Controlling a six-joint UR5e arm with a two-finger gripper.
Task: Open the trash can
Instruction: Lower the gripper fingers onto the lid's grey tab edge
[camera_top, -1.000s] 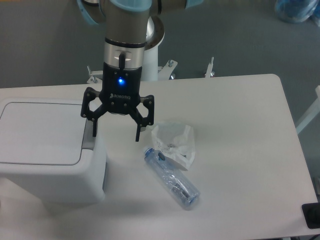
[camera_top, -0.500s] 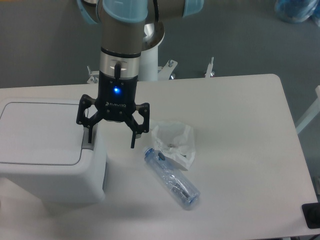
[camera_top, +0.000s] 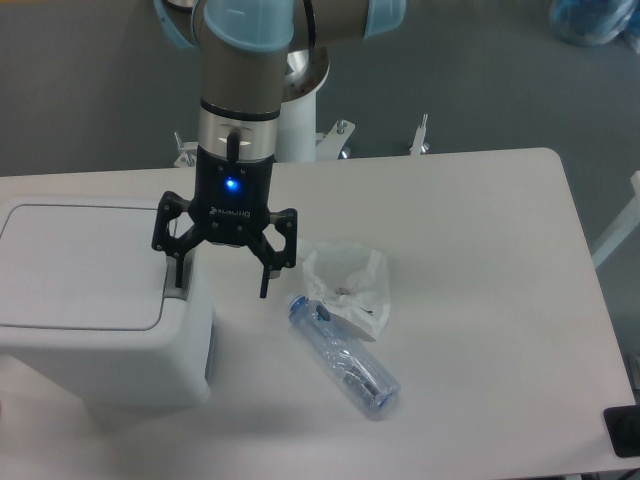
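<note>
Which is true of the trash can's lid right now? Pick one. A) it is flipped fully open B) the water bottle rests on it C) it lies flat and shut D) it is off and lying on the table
C: the trash can has its lid lying flat and shut, with one finger of the open claw at the grey push tab.

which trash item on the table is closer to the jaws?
The crumpled white wrapper; the clear plastic bottle lies below it, farther from the gripper.

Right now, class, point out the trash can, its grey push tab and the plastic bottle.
trash can (camera_top: 80, 265): fixed camera, flat lid.
grey push tab (camera_top: 176, 281): fixed camera, tab's lower part.
plastic bottle (camera_top: 345, 357): fixed camera, mid-body.
</note>
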